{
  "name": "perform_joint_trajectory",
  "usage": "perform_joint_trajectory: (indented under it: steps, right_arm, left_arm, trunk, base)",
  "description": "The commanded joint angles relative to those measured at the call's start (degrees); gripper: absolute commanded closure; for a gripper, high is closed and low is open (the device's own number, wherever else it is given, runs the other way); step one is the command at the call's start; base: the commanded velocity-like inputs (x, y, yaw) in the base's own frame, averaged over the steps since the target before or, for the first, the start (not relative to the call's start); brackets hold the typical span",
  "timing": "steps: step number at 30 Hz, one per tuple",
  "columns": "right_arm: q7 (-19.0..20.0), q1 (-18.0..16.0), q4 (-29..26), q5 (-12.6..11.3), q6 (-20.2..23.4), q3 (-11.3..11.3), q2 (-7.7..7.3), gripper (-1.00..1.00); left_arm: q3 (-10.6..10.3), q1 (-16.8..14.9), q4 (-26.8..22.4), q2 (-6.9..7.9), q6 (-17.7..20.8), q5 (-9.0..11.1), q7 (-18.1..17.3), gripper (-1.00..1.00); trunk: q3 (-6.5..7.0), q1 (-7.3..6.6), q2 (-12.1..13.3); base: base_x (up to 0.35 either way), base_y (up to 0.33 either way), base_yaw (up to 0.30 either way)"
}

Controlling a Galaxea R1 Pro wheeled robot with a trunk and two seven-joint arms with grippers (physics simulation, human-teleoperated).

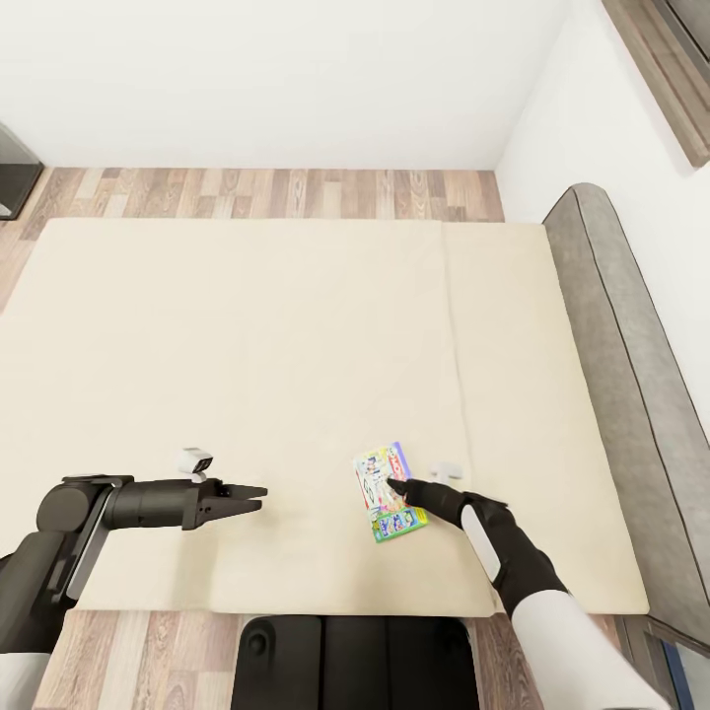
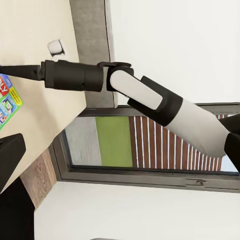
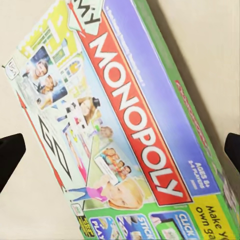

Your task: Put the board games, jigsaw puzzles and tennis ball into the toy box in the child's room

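The board game (image 1: 389, 492) lies flat on the bed (image 1: 296, 345) near its front edge, long axis running front to back (slightly tilted). The right hand (image 1: 397, 484) reaches over it, fingers apart on either side. The left hand (image 1: 258, 498) hovers well apart, pointing toward it, fingers slightly parted.

The right arm (image 2: 150, 97) reaches across the bed (image 2: 30, 60) to the board game (image 2: 7, 105).

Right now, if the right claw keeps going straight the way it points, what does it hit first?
Most likely the Monopoly board game on the bed: the right claw, open, points at its lid from close above, though the exact gap is unclear.
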Motion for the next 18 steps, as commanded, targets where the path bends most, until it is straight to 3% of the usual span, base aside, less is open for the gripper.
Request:
perform_joint_trajectory:
  steps: [1,7,18]
  right_arm:
    - [-0.3,0.0,0.0,-0.4,0.4,0.5,0.19,-1.00]
    - [-0.9,0.0,0.1,-0.4,0.2,3.8,0.45,-1.00]
    - [-1.0,-0.1,0.1,-0.4,0.4,4.9,1.55,-1.00]
  left_arm:
    - [0.0,0.0,0.0,0.02,0.6,0.0,-0.2,-1.00]
    - [0.0,0.0,0.0,0.04,0.6,0.0,-0.2,-1.00]
    - [0.0,0.0,0.0,0.01,0.6,0.0,-0.2,-1.00]
  trunk:
    - [-0.06,0.03,-0.1]
    - [-0.06,0.03,-0.1]
    - [-0.06,0.03,-0.1]
  base:
    - [0.000,0.000,0.000]
    - [0.000,0.000,0.000]
    - [0.000,0.000,0.000]
